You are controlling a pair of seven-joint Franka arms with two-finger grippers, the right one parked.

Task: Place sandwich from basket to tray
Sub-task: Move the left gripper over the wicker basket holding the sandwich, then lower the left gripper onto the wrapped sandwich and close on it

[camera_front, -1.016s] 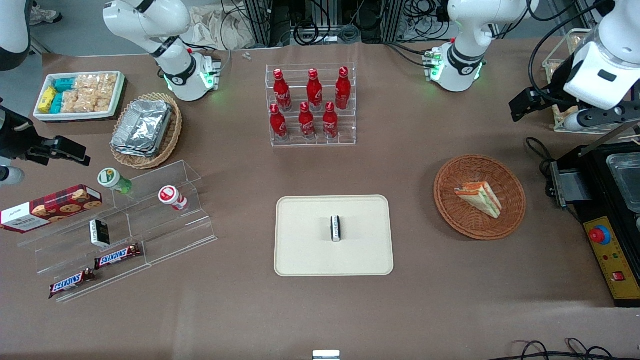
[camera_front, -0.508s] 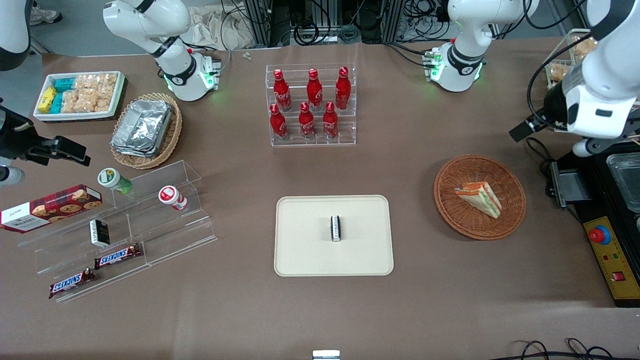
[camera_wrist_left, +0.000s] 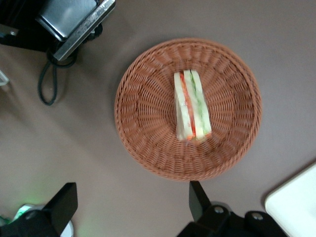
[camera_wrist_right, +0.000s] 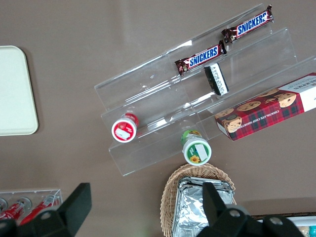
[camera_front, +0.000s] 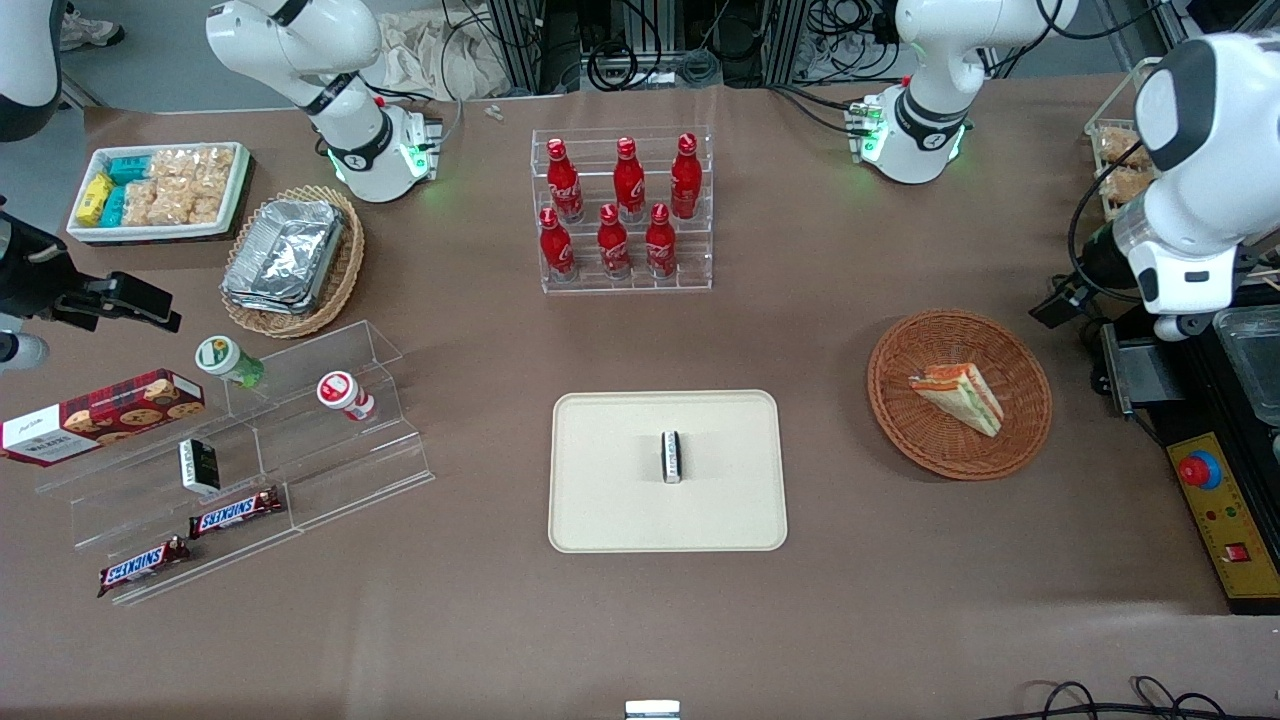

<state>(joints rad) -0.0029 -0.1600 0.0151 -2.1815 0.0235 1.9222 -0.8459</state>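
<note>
Sitting nearest the front camera among the task items, the tray (camera_front: 667, 471) lies flat on the desk (camera_front: 640, 620) with a small dark packet (camera_front: 672, 456) standing on its middle. A corner of the tray (camera_wrist_left: 296, 205) also shows in the left wrist view.

Toward the working arm's end of the desk, the basket (camera_front: 958, 408) sits well apart from the tray. The sandwich (camera_front: 958, 396) lies in the basket, on its side, pale bread with orange-red and green layers. Wrist view confirms: sandwich (camera_wrist_left: 192, 104) roughly central on the basket weave (camera_wrist_left: 148, 123), nothing touching it.

The pincer (camera_wrist_left: 131, 200) hangs above the basket, clear of it and of the sandwich. Its two dark fingers (camera_wrist_left: 197, 196) stand wide apart, holding nothing. In the front view the arm's white wrist sits above the desk edge just beside the basket, next to a black machine (camera_front: 1215, 440); the pincer itself shows dark below the wrist.

Farther from the camera, a clear rack (camera_front: 625, 215) holds six red bottles (camera_front: 613, 240). Toward the parked arm's end: clear stepped shelf (camera_front: 250, 440) with Snickers bars (camera_front: 235, 513), a cookie box (camera_front: 100, 415), and a tan basket of foil containers (camera_front: 290, 258).
</note>
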